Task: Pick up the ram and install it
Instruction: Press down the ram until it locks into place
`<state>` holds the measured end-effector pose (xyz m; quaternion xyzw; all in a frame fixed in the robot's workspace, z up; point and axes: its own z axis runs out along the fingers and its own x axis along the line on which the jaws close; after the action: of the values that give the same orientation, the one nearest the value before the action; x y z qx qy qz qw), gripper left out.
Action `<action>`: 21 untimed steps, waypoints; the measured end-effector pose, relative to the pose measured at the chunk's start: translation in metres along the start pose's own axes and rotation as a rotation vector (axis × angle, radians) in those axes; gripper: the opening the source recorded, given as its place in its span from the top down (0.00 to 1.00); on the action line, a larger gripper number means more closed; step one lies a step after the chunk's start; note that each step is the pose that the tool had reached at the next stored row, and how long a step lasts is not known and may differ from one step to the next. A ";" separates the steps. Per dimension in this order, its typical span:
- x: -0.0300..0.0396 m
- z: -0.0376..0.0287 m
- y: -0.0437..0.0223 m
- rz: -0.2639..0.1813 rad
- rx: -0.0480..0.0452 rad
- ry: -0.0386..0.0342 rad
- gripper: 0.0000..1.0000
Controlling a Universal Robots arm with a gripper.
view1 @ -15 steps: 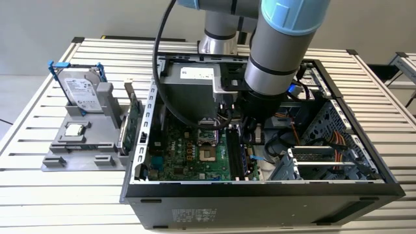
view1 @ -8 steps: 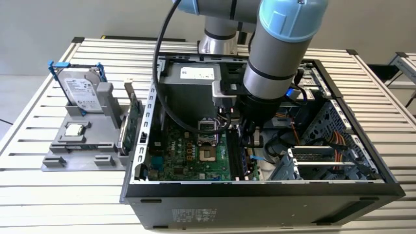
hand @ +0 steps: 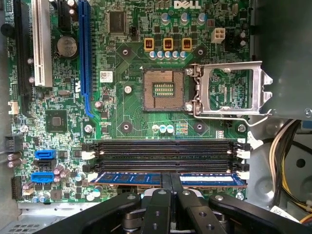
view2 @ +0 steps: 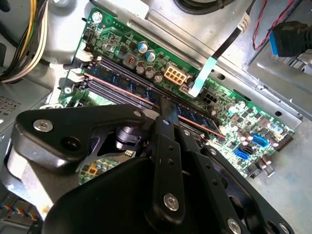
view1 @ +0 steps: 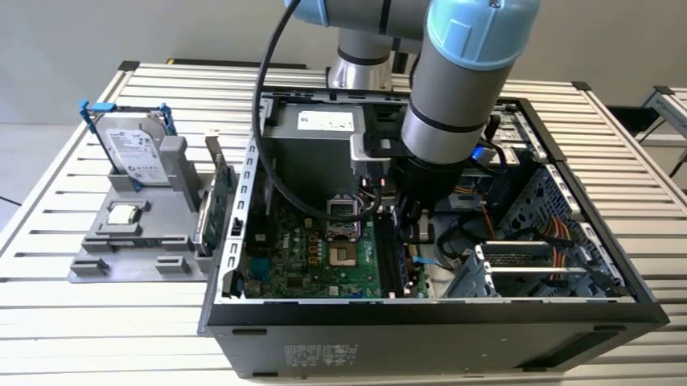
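- The ram lies along the memory slot nearest the tool, a blue stick with the tool's two fingers closed on its middle, as the first wrist view shows.
- In the second wrist view the same ram runs as a dark strip with a copper-coloured edge between the white end latches, and the tool comes down onto it about midway along.
- The two neighbouring slots on the motherboard stand empty, black with white latches.
- Whether the stick is fully home I cannot tell; it sits parallel to the slot and level along its length, which suggests the seating step is in hand.
- To do this well, the push should go straight down into the slot with the stick kept level, so both ends sink together and neither latch is left out.
- The notch in the stick's edge must meet the slot's key; force against a mismatch could harm the board.
- The open processor socket and its raised metal frame lie near, so the tool should stay clear of them.
- In the exterior view the arm reaches steeply down into the open computer case, which rests towards the front edge of the slatted bench; the wrist points nearly vertical over the board's memory side.
- A thick black cable loops from the arm down into the case.
- A grey holder stands on the bench beside the case, carrying a hard drive and a small square chip.
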<state>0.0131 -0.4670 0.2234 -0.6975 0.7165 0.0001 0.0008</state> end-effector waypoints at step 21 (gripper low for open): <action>-0.0002 -0.0197 0.0000 0.000 -0.0014 -0.0024 1.00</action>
<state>0.0131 -0.4669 0.2431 -0.6975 0.7166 0.0015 0.0011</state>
